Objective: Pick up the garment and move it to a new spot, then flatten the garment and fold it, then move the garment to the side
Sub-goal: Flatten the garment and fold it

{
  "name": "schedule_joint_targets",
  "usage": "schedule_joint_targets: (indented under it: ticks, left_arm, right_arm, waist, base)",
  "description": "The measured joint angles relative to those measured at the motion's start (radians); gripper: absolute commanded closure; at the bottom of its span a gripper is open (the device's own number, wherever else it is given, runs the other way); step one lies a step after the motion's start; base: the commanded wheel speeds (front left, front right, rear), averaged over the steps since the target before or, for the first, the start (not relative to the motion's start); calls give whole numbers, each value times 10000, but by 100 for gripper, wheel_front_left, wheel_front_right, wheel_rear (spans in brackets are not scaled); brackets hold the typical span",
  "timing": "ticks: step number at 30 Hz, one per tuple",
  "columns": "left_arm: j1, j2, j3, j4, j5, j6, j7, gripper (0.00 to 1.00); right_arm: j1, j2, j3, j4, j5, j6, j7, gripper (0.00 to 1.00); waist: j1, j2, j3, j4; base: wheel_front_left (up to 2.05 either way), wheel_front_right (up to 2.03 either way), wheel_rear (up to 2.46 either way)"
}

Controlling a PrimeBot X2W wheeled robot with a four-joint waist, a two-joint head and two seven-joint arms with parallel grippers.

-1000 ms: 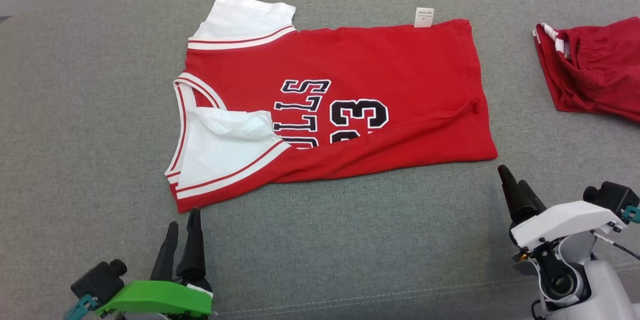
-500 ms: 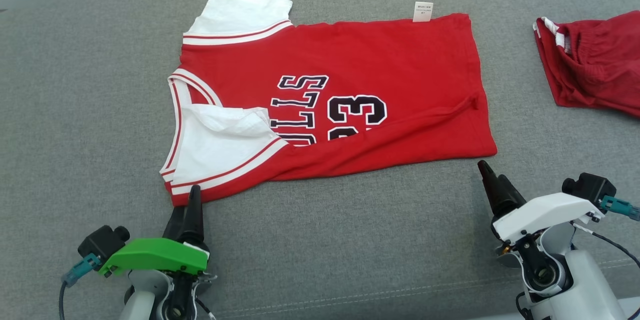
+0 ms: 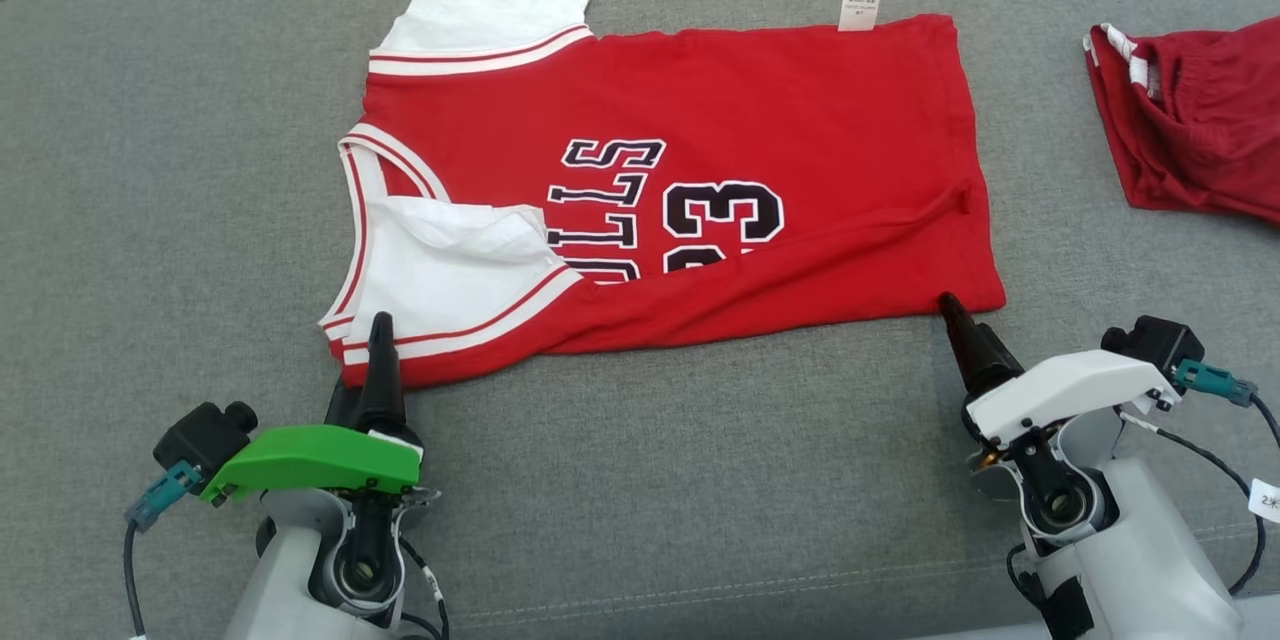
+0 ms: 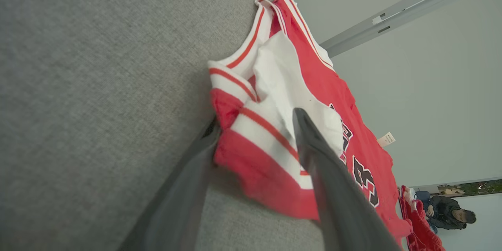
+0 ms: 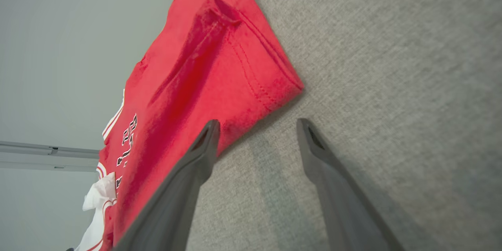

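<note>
Red number-23 basketball jersey (image 3: 760, 100) lies spread on grey upholstery (image 3: 650, 480).
Left gripper (image 4: 255, 118), wide, straddles its near-left shoulder corner; right gripper (image 5: 257, 122), wide, at the near-right hem corner.

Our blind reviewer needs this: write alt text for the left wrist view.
The left gripper, its two dark fingers spread open, straddles the shoulder corner of a red and white jersey lying on a gray cushion. Farther along, its black number shows, with a pale wall behind.
</note>
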Motion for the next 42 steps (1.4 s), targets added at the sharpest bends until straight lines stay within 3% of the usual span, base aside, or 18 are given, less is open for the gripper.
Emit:
schedule_joint_targets:
  ticks: [1, 3, 5, 16, 17, 18, 19, 21, 26, 34, 42]
  left_arm:
    - [-12, 10, -73, -19, -38, 0, -23, 52]
    - [-57, 44, -245, -82, -79, 0, -94, 69]
    - [-133, 90, -466, -165, -163, 0, -153, 100]
    - [-181, 355, -926, -236, -546, -2, -328, 100]
    - [-195, 370, -947, -244, -587, -2, -362, 100]
    - [-211, 385, -959, -257, -598, -2, -389, 100]
    - [-232, 407, -968, -280, -625, -2, -395, 100]
    - [-244, 453, -980, -380, -650, -2, -399, 100]
    - [-148, 660, -961, -970, -623, -2, -414, 100]
    - [1333, 629, -142, -2918, -29, 10, -414, 100]
    - [2931, 556, -460, -4224, 491, 581, -408, 100]
  right_arm:
    - [-124, 2, 0, 169, 2, 2, -44, 0]
    - [-357, -2, 10, 485, 23, 2, -132, 0]
    - [-706, -8, 0, 972, 119, 4, -232, 0]
    - [-1602, -17, -96, 2165, 268, 13, -654, 0]
    - [-1664, -21, -94, 2222, 267, 13, -754, 7]
    - [-1732, -29, -79, 2270, 259, 13, -867, 48]
    - [-1792, -46, -52, 2303, 245, 12, -947, 62]
    - [-1849, -102, 2, 2366, 249, 4, -1039, 100]
    - [-1798, -270, 136, 2052, 525, -8, -1177, 100]
    - [-306, -721, 161, 109, 1685, 0, -754, 100]
    - [1425, -894, -132, -1097, 2161, 0, -552, 100]
  waist:
    - [0, 0, 5, 27]
    - [0, 0, 12, 79]
    - [0, 0, 8, 149]
    - [0, 0, 46, 313]
    - [0, 0, 62, 317]
    - [0, 0, 75, 321]
    - [0, 0, 86, 325]
    - [0, 0, 94, 329]
    - [0, 0, 47, 315]
    - [0, 0, -123, 277]
    - [0, 0, -165, 177]
  base:
    - [0, 0, 0]
    - [0, 0, 0]
    - [0, 0, 0]
    - [0, 0, 0]
    - [0, 0, 0]
    - [0, 0, 0]
    - [0, 0, 0]
    - [0, 0, 0]
    - [0, 0, 0]
    - [0, 0, 0]
    - [0, 0, 0]
